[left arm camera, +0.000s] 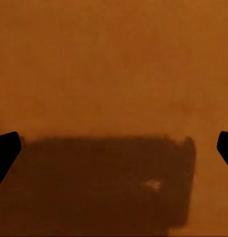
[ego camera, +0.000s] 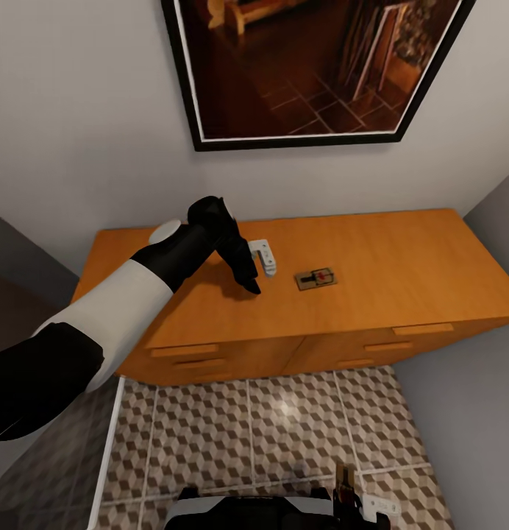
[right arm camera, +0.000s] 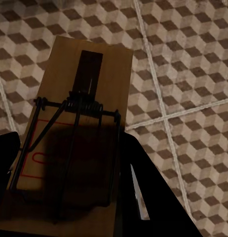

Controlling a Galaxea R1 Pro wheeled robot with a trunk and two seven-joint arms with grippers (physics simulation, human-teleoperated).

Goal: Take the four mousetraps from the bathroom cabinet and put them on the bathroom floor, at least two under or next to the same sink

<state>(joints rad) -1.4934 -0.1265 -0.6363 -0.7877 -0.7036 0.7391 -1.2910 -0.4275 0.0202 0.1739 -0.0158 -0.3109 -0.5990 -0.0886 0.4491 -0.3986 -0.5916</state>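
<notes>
One mousetrap [ego camera: 316, 278], a small tan board with a wire frame and a red spot, lies flat on the orange-brown cabinet [ego camera: 401, 250], a hand's width right of my left gripper [ego camera: 256, 276]. That gripper points down close over the cabinet top [left arm camera: 114, 59]. Its fingertips [left arm camera: 5, 148] stand wide apart, open, with nothing between them. A second mousetrap [right arm camera: 84, 98] sits in my right gripper [right arm camera: 69, 197], which is shut on it above the cube-patterned bathroom floor [right arm camera: 193, 74]. In the head view that gripper [ego camera: 348, 489] is low at the picture's bottom edge. The sink is out of view.
A dark-framed picture [ego camera: 306, 66] hangs on the wall above the cabinet. Drawer fronts with handles [ego camera: 184, 350] face me. A grey wall [ego camera: 468, 412] closes the right side. Tiled floor [ego camera: 284, 419] stretches between the cabinet and my base [ego camera: 240, 511].
</notes>
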